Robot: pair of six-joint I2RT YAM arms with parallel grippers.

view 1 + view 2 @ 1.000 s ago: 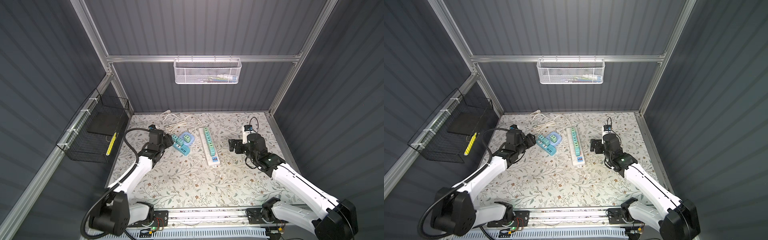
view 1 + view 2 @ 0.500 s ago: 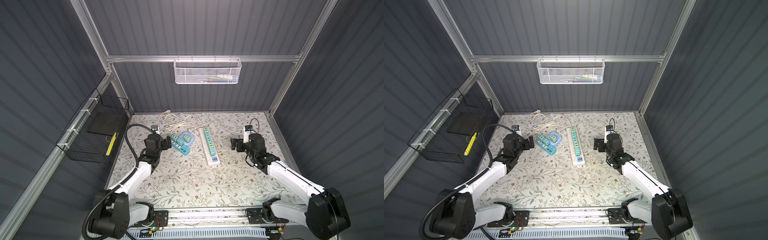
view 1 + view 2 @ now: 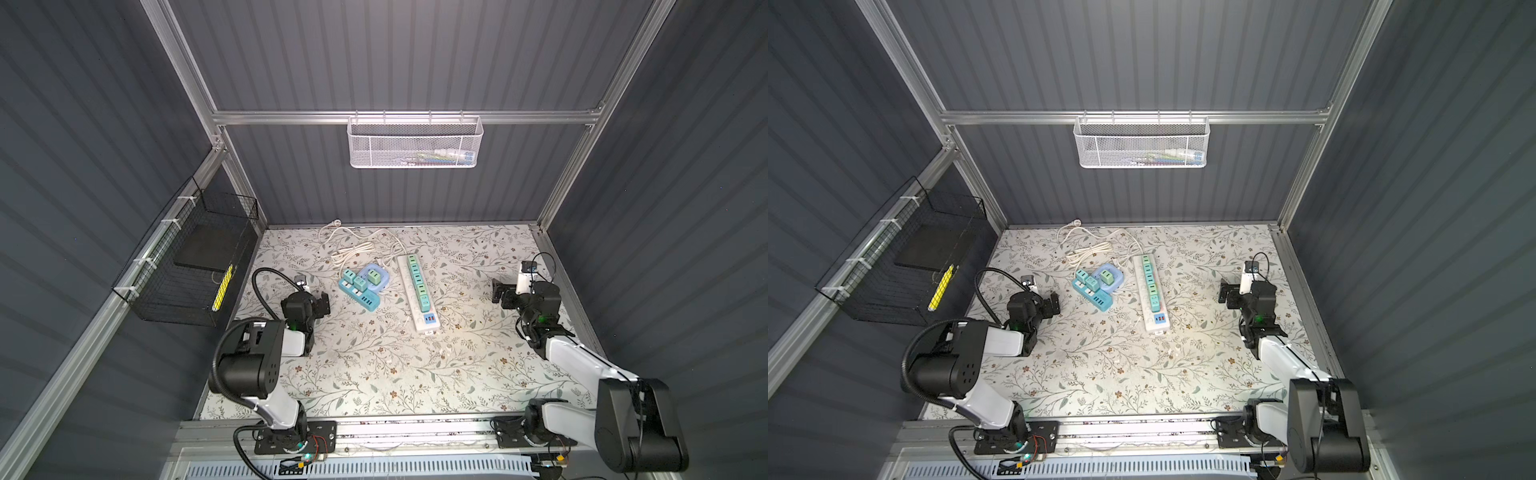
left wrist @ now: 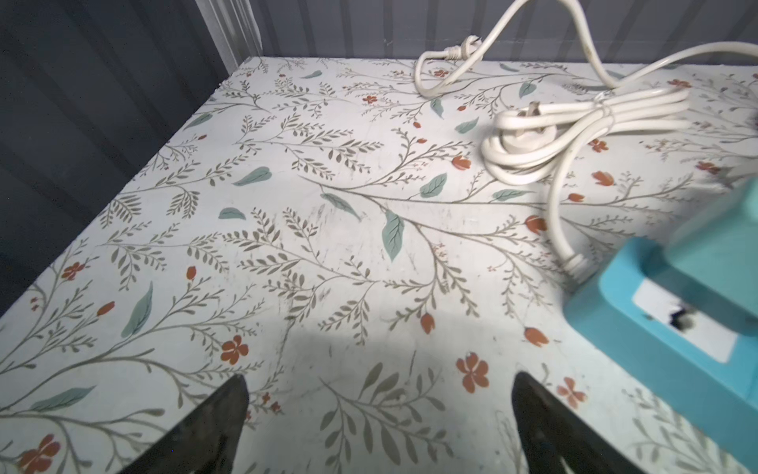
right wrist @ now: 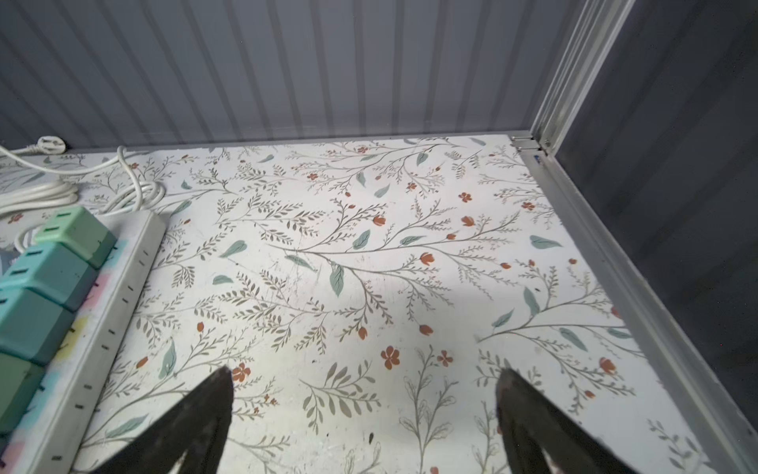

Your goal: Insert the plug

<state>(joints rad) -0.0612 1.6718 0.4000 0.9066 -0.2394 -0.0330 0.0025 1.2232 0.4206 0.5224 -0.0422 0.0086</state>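
The left gripper [image 4: 379,394] and the right gripper [image 5: 365,383] are held wide open; nothing is gripped or touched. The plugs [image 5: 45,275] are seen pushed into the white power strip [image 5: 115,320] on the worktop [image 3: 374,374].

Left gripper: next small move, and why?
Probably draw the left gripper back toward rest. It is open and empty beside the blue power strip, whose green plugs look seated. The white power strip looks filled too, and I see no loose green plug.
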